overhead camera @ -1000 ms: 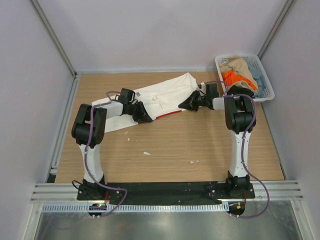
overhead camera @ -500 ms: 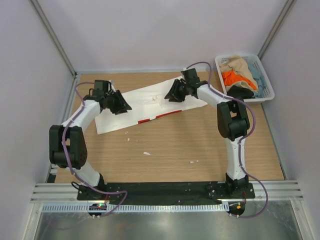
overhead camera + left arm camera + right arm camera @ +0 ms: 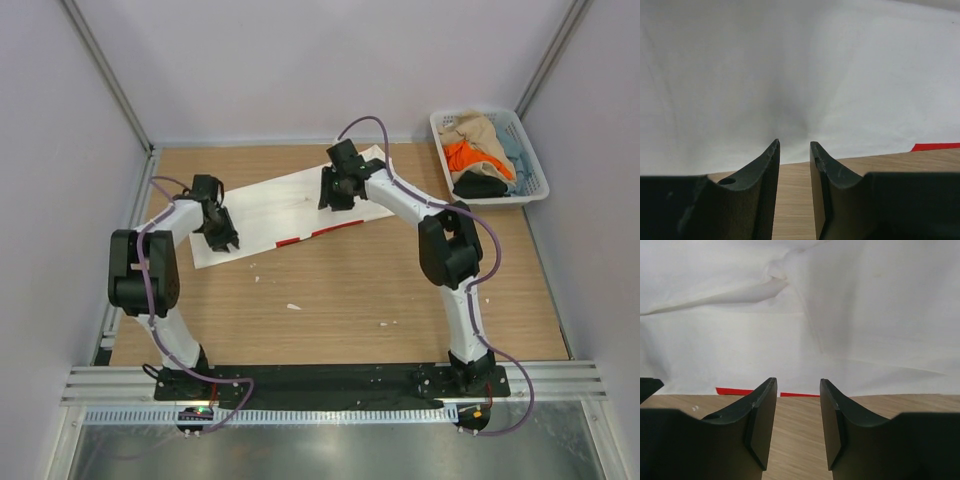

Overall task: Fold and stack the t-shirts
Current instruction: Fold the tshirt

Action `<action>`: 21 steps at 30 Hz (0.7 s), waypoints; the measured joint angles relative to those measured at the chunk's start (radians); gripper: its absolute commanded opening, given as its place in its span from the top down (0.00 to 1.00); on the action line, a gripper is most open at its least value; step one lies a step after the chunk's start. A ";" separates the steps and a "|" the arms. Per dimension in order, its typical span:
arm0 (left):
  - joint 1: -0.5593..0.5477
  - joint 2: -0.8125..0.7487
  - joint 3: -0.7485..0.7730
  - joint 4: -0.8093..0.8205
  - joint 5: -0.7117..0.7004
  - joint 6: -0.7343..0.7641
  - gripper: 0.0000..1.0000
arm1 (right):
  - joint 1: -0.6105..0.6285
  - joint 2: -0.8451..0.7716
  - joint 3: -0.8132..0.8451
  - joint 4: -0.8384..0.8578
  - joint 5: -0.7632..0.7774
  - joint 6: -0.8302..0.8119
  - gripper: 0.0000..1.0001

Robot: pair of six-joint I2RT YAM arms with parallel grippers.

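The white t-shirt point(image 3: 285, 200) with a red printed graphic point(image 3: 290, 241) lies spread flat in a long slanted strip at the back of the table. My left gripper point(image 3: 226, 240) hangs over its left near part, open and empty. In the left wrist view the fingertips point(image 3: 774, 150) sit over the shirt just inside its near edge point(image 3: 800, 100). My right gripper point(image 3: 332, 198) is over the shirt's middle right, open and empty. In the right wrist view the shirt point(image 3: 840, 315) and a red strip point(image 3: 732, 391) lie just beyond the gripper point(image 3: 797, 385).
A white lattice basket point(image 3: 441, 127) stands at the back right, holding tan point(image 3: 478, 130), orange point(image 3: 465, 157), pale blue point(image 3: 510, 150) and black point(image 3: 480, 186) shirts. Small white scraps point(image 3: 293, 306) lie on the wood. Metal frame posts and walls close in both sides.
The left gripper swung from the shirt's middle out to its left end. The right gripper moved left from the shirt's right end towards its middle. The shirt now lies flatter and wider.
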 measured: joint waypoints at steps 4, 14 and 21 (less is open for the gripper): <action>-0.041 0.018 0.000 -0.033 -0.086 0.000 0.67 | -0.006 -0.023 -0.051 -0.023 0.052 -0.029 0.53; -0.248 0.050 0.024 -0.128 -0.232 -0.038 0.68 | -0.014 -0.183 -0.208 -0.002 0.109 -0.050 0.52; -0.478 -0.002 -0.045 -0.142 -0.130 -0.185 0.68 | -0.032 -0.290 -0.311 0.018 0.134 -0.055 0.45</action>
